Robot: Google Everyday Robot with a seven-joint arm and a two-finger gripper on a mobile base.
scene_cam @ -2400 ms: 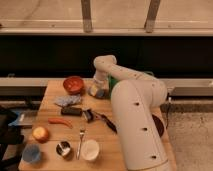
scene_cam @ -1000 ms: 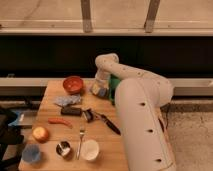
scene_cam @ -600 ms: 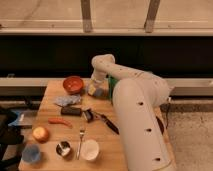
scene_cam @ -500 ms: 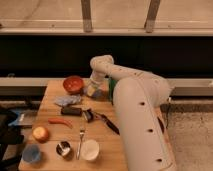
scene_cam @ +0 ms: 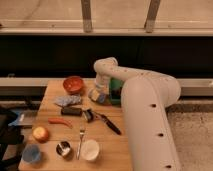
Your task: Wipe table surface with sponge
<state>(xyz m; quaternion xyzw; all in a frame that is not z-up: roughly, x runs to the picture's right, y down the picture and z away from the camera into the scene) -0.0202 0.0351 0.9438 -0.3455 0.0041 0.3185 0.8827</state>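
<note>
- Gripper low over the far middle of the wooden table, at the end of the 1 white arm reaching in from the right.
- Sponge, pale yellow with a blue edge, directly beneath the gripper and seemingly touching the tabletop; apparently clasped, though grip impossible to confirm.
- Long axis of the sponge roughly left to right, judged loosely.
- Bare wood for a wiping stroke mostly toward the near right, along the arm's side.
- To the left, close by: red bowl and crumpled grey cloth.
- Just in front: dark brush and black-handled knife, likely obstacles to any stroke toward the near edge.
- Green object just right of the sponge, partly hidden by the arm.
- Further forward, well apart: red chilli, fork, apple, blue cup, metal cup, white cup.
</note>
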